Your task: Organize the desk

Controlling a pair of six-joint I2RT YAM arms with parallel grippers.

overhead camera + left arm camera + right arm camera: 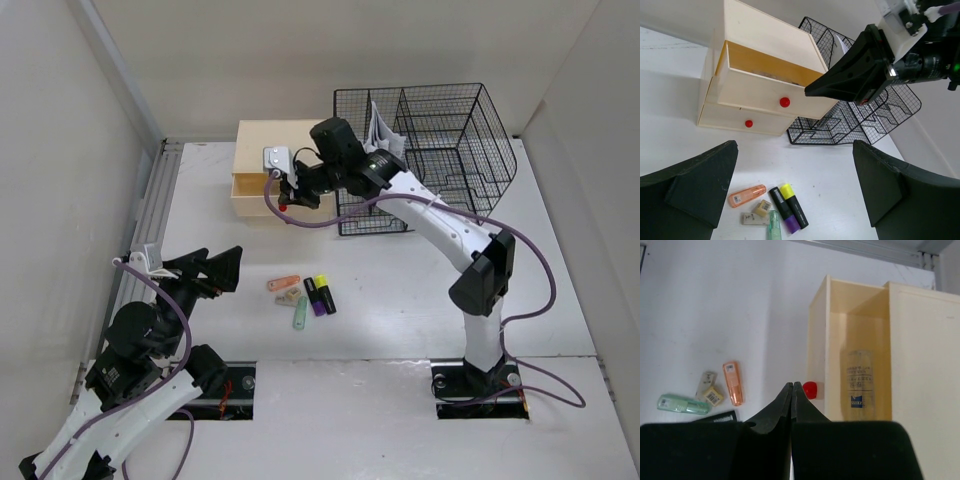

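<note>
The white desk point(400, 290) carries a cluster of small items: an orange tube point(747, 195), two black markers point(789, 209) with yellow and purple caps, two small erasers point(761, 208) and a pale green tube point(773, 226). My left gripper point(795, 195) hovers open to the left of this cluster, holding nothing. The cream drawer box point(262, 150) has its upper drawer point(855, 350) pulled out, with a clear tube point(857, 385) lying inside. My right gripper point(792, 385) is shut and empty, its tips just beside the drawer's red knob point(810, 389).
A black wire mesh rack point(430, 150) stands right of the drawer box, with a sheet of paper point(385, 130) in it. The lower drawer with its red knob point(748, 123) is closed. A metal rail point(150, 210) runs along the desk's left side, with white walls around.
</note>
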